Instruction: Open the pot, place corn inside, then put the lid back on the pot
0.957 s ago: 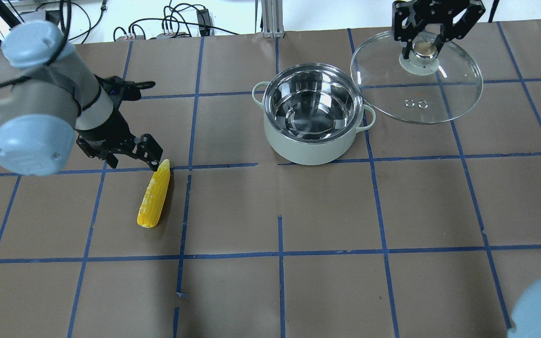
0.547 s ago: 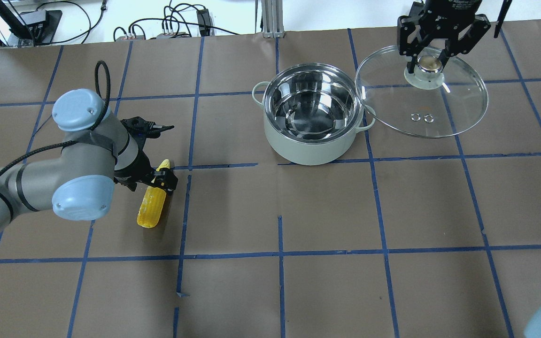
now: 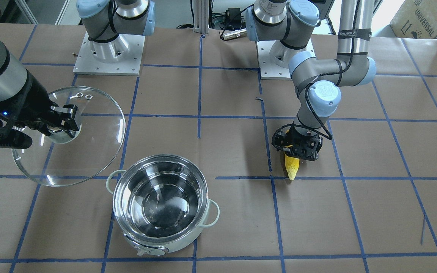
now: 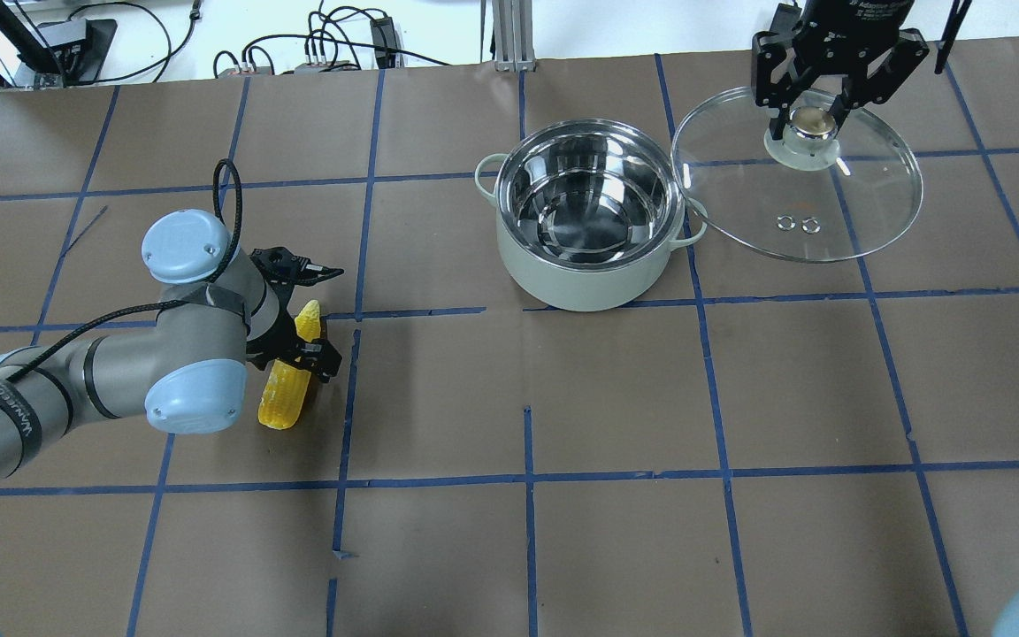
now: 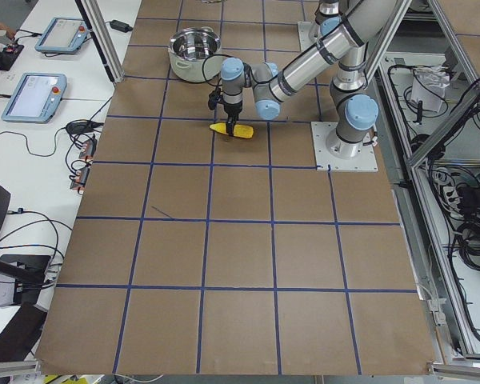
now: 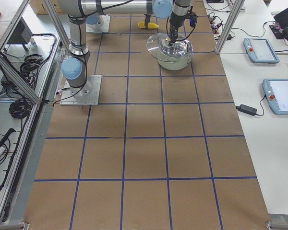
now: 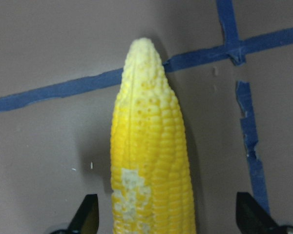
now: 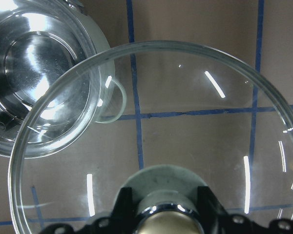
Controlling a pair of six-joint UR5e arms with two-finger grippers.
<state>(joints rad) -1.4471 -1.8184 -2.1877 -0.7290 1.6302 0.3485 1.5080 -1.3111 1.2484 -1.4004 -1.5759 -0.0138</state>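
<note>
The yellow corn lies on the table left of the pot, pointed end away from the robot. My left gripper is open and low over it, one finger on each side of the cob, with a gap at each finger. The open pot stands at mid table, empty, its steel inside showing. My right gripper is shut on the knob of the glass lid and holds the lid in the air to the right of the pot, its edge overlapping the pot's handle.
The table is brown paper with a blue tape grid. Cables and boxes lie past the far edge. The arm bases stand at the robot's side of the table.
My left arm has swung in and lowered until its open fingers straddle the corn. My right gripper with the lid has shifted slightly right and settled.
</note>
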